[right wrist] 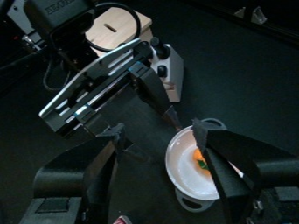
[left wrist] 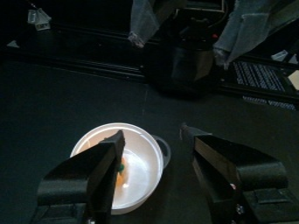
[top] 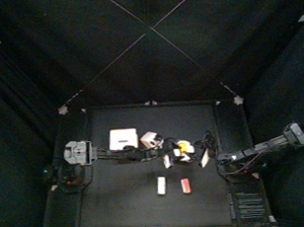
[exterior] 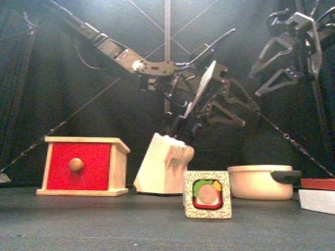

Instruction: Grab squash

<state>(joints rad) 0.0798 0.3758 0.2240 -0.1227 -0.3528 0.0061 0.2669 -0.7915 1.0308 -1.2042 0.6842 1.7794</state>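
The squash (left wrist: 121, 168) is a small yellow-orange lump lying inside a white pot (left wrist: 146, 149). It also shows in the right wrist view (right wrist: 201, 159) and as a yellow spot in the top view (top: 184, 147). In the front view the pot (exterior: 262, 182) hides it. My left gripper (left wrist: 156, 137) reaches across the table, open and empty, and hangs above the pot with one jaw over it and the other past its side. My right gripper (right wrist: 156, 131) is open and empty, raised at the right (exterior: 295, 44) and looking down at the pot (right wrist: 184, 171).
A wooden box with a red front (exterior: 85, 165) and a white knife block (exterior: 164, 163) stand to the left behind the pot. A small picture card (exterior: 207, 194) stands in front. A white-and-pink piece (top: 161, 186) and a reddish bar (top: 185, 185) lie near the front edge.
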